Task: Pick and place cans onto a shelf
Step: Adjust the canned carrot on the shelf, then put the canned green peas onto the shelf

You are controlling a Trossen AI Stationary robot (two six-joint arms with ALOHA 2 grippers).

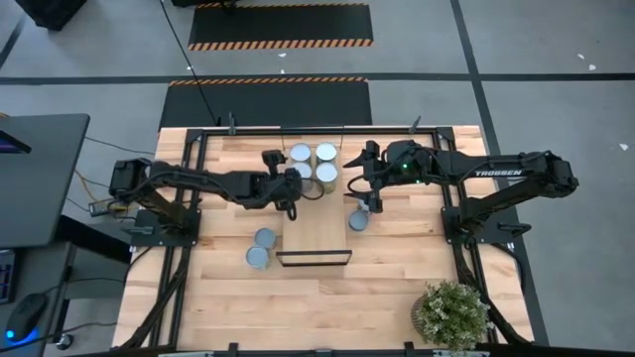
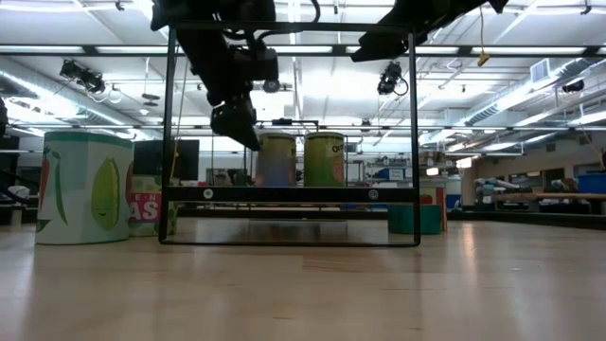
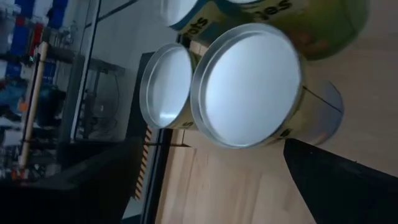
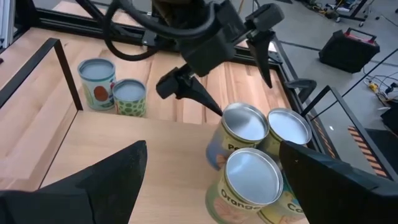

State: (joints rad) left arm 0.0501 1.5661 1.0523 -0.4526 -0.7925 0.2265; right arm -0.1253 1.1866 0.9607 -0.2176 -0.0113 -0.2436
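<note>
A grey workshop floor with striped hazard mats surrounds my planked wooden tabletop (image 1: 397, 258). From above, the long smooth light-wood shelf board (image 1: 316, 223) carries four small metal cans with round silvery pale-blue tops (image 1: 313, 164), clustered just ahead of my left gripper (image 1: 290, 186). My right gripper (image 1: 369, 188) hangs above a fifth can (image 1: 358, 220) standing beside the board; two more cans (image 1: 261, 248) stand on the tabletop behind my left fingers, and a small green potted plant (image 1: 451, 312) sits well off.

At table height, the shelf's thin black frame (image 2: 294, 194) holds the printed cans (image 2: 301, 159) beneath bright ceiling lights, my left gripper (image 2: 237, 121) just beside them.

My left wrist sees flat rimmed lids (image 3: 249, 84) very near; whether those jaws are spread I cannot tell.

My right wrist shows my own fingers (image 4: 106, 180) spread wide, empty. These cans look rigid, light and slick-walled, so I judge a squeeze across the mid-wall safest.
</note>
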